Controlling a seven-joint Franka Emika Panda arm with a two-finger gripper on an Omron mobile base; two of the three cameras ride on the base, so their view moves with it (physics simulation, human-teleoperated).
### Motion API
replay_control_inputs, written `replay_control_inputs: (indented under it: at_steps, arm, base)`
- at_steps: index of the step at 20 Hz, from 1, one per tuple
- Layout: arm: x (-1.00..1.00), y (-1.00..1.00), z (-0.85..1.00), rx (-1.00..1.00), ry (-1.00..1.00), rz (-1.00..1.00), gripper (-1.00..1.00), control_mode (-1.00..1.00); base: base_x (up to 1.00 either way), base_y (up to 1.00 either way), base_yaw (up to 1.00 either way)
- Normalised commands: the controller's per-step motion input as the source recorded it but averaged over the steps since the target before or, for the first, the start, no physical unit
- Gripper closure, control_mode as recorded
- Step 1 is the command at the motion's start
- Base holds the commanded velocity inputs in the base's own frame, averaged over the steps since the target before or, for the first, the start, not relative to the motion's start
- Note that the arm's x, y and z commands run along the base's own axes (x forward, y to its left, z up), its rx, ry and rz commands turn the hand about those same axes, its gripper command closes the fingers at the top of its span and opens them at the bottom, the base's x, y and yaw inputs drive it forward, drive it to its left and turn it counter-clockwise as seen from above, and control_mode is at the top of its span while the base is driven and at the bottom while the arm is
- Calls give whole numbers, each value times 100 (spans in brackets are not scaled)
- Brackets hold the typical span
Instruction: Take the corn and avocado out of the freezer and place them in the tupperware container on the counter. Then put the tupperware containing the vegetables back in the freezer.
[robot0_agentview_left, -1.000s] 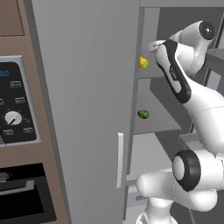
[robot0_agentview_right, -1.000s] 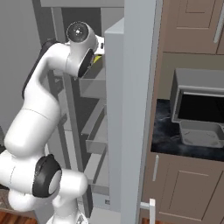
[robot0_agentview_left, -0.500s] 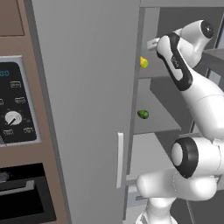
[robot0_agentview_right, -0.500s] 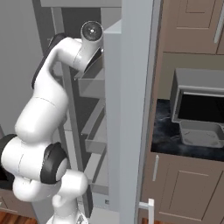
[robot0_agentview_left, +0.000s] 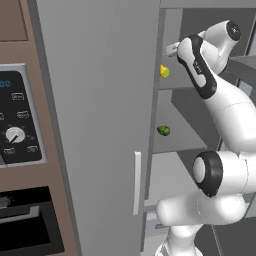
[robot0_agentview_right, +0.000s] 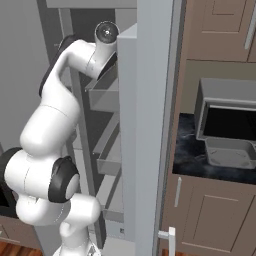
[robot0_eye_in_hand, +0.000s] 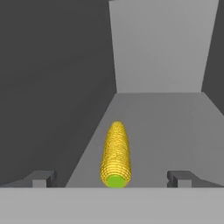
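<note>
The corn (robot0_eye_in_hand: 116, 151) lies lengthwise on a grey freezer shelf (robot0_eye_in_hand: 175, 131), its green-tipped end toward me. My gripper (robot0_eye_in_hand: 112, 180) is open, its fingertips (robot0_eye_in_hand: 41, 178) standing wide on either side of that near end, not touching it. From the left base view, the corn (robot0_agentview_left: 163, 71) peeks out on the upper shelf beside the freezer door (robot0_agentview_left: 100, 100), with my hand (robot0_agentview_left: 172, 49) just above it. The avocado (robot0_agentview_left: 163, 131) sits one shelf lower. The tupperware container (robot0_agentview_right: 230, 152) rests on the black counter (robot0_agentview_right: 190, 160).
The open freezer door's edge (robot0_agentview_right: 150, 125) stands close to my arm on the right. A grey microwave (robot0_agentview_right: 227, 112) sits behind the container. An oven panel with a dial (robot0_agentview_left: 15, 135) is at the left. Brown cabinets (robot0_agentview_right: 210, 220) lie under the counter.
My arm has reached further into the freezer, with the hand still above the corn on the upper shelf. Corn and avocado have not moved.
</note>
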Motion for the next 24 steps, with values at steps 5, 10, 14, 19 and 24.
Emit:
replay_control_inputs:
  at_steps: [5,10,14,19,24]
  arm:
    - [15,0,0,-2,7,0,-100,-100]
    - [17,0,6,0,14,0,-100,-100]
    - [20,0,0,0,11,0,-100,-100]
    - [23,0,0,0,7,0,-100,-100]
    - [20,0,-8,0,5,3,-100,-100]
  base:
    - [0,0,0]
    - [0,0,0]
    - [0,0,0]
    - [0,0,0]
    - [0,0,0]
